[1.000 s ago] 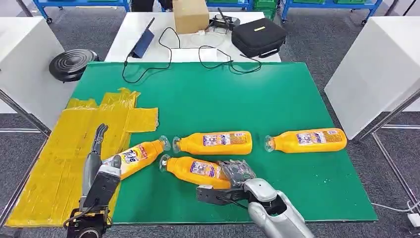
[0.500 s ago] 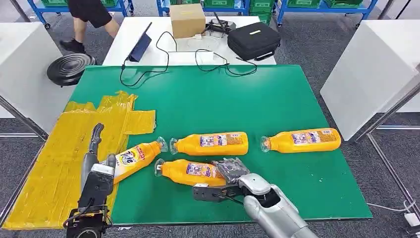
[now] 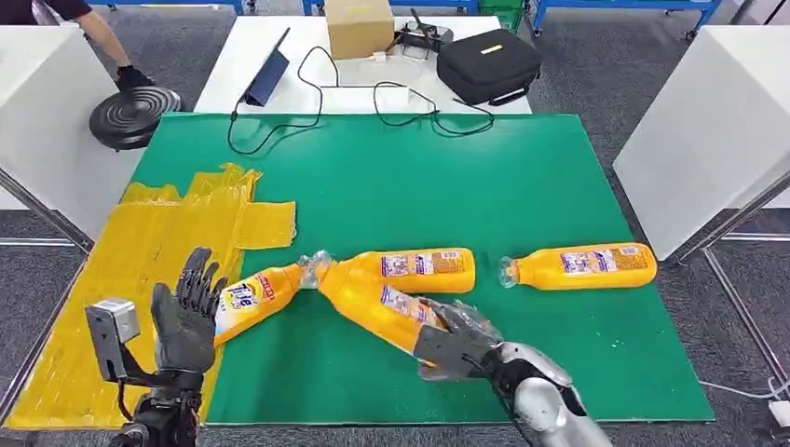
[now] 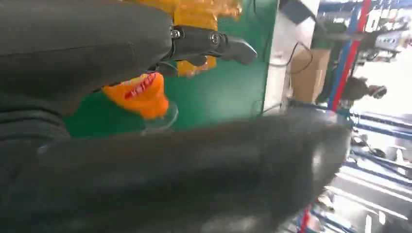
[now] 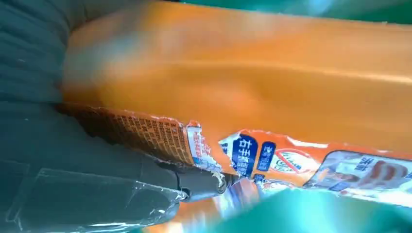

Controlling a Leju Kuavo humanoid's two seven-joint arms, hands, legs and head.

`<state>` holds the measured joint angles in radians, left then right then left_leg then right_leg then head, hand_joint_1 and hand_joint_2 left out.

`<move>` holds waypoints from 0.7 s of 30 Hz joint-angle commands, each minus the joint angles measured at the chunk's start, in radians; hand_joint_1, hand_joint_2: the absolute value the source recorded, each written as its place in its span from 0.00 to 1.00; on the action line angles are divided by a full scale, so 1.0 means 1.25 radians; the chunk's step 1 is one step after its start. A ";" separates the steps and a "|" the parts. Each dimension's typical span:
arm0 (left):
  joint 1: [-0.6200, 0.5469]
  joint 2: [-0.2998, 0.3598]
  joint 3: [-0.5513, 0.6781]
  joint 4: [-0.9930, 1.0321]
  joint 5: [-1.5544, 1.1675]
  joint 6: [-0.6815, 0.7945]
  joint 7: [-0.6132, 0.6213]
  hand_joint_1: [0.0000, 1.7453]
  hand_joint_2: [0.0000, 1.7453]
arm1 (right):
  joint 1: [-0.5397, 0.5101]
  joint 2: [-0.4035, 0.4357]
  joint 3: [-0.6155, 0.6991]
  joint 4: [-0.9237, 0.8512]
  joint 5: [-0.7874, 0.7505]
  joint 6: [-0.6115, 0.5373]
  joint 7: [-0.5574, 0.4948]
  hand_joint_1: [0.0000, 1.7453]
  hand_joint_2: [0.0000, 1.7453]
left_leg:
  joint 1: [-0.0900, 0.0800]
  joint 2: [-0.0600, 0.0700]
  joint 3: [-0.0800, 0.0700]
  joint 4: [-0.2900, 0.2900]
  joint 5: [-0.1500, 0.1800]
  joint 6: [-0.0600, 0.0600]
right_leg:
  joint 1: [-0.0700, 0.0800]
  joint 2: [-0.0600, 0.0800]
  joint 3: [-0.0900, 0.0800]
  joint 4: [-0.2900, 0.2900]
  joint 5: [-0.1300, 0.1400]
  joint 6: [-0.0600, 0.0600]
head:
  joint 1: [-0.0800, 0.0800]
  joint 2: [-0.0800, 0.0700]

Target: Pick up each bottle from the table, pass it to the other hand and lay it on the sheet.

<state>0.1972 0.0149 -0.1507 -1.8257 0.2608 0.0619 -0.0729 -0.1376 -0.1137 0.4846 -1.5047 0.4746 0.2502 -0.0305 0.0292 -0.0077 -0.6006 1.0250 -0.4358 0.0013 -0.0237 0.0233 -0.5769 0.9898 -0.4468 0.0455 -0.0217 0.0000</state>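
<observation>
A grey carpeted floor (image 3: 596,84) surrounds the green tabletop (image 3: 447,196). Beyond its far edge, at the upper centre of the frame, stands a white table (image 3: 279,79) carrying a brown cardboard box (image 3: 359,26), a black zipped case (image 3: 487,65), a dark blue tablet (image 3: 270,82) propped up, and black cables (image 3: 317,102). White panels (image 3: 703,121) flank both sides. A black ribbed disc (image 3: 133,114) sits at the upper left. Blue shelving frames (image 3: 615,7) line the top edge.
</observation>
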 commanded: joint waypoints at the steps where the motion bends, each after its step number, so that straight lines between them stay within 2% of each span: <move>1: -0.040 0.012 -0.046 0.039 0.232 -0.119 0.020 0.00 1.00 | 0.034 -0.041 -0.083 -0.211 -0.074 -0.018 -0.014 1.00 1.00 | -0.001 -0.003 0.000 0.000 -0.001 0.002 | 0.000 -0.006 0.001 0.000 -0.002 -0.002 | 0.000 0.000; 7: -0.103 0.028 -0.101 0.105 0.329 -0.189 0.035 0.00 1.00 | 0.031 0.010 -0.132 -0.257 -0.129 -0.075 -0.003 1.00 1.00 | -0.001 -0.003 -0.006 -0.001 0.000 0.001 | -0.001 -0.004 -0.005 0.000 -0.001 -0.002 | 0.000 0.000; 8: -0.111 0.029 -0.110 0.113 0.364 -0.206 0.038 0.00 1.00 | 0.022 0.019 -0.136 -0.249 -0.120 -0.088 0.003 1.00 1.00 | -0.001 -0.004 -0.005 -0.002 0.001 0.002 | 0.000 -0.007 -0.003 -0.001 -0.001 -0.004 | 0.000 0.000; 10: -0.117 0.029 -0.117 0.117 0.370 -0.210 0.038 0.00 1.00 | 0.010 0.023 -0.135 -0.239 -0.118 -0.089 0.004 1.00 1.00 | -0.001 -0.002 -0.007 -0.001 0.000 0.001 | -0.001 -0.003 -0.006 0.000 0.000 -0.001 | 0.000 0.000; 13: -0.116 0.029 -0.119 0.115 0.370 -0.210 0.038 0.00 1.00 | 0.007 0.025 -0.135 -0.232 -0.118 -0.090 0.004 1.00 1.00 | -0.001 -0.001 -0.005 -0.001 0.000 0.001 | 0.000 -0.004 -0.004 -0.001 0.000 -0.002 | 0.000 0.000; 21: -0.240 0.030 -0.212 0.190 0.408 -0.250 0.034 0.00 1.00 | -0.041 0.069 -0.115 -0.118 -0.112 -0.144 0.025 1.00 1.00 | -0.001 -0.002 -0.007 -0.001 0.001 0.001 | 0.000 -0.005 -0.005 -0.001 0.000 -0.002 | 0.000 0.000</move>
<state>0.0529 0.0290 -0.2923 -1.7383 0.7687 -0.2400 -0.0267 -0.1079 -0.0839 0.3319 -1.7944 0.3246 0.1049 -0.0198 0.0287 -0.0093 -0.6112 1.0249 -0.4358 0.0015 -0.0242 0.0206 -0.5861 0.9895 -0.4470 0.0454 -0.0217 0.0000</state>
